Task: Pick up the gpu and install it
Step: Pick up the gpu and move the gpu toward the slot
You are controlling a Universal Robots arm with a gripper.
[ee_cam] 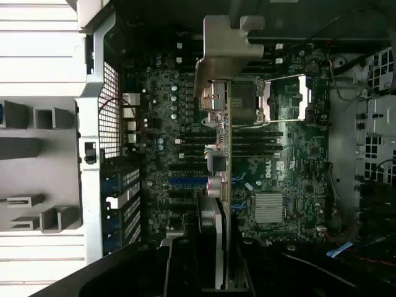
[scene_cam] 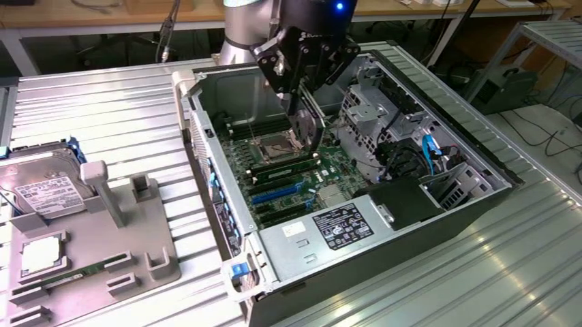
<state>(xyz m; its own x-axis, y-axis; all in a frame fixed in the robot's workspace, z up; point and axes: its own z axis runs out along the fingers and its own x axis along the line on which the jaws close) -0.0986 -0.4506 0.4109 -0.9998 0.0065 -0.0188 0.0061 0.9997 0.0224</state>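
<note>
Black card with a silver bracket, that's the gpu. It's pinched between the fingers of the gripper and hanging upright above the open PC case. It sits over the motherboard, right beside the CPU socket (its bottom edge is still well above the board). In the wrist view the gpu is edge-on, with the blue slots just beside it. Off on the exterior view's left, the grey tray holds the hard drive, well apart from the case.
</note>
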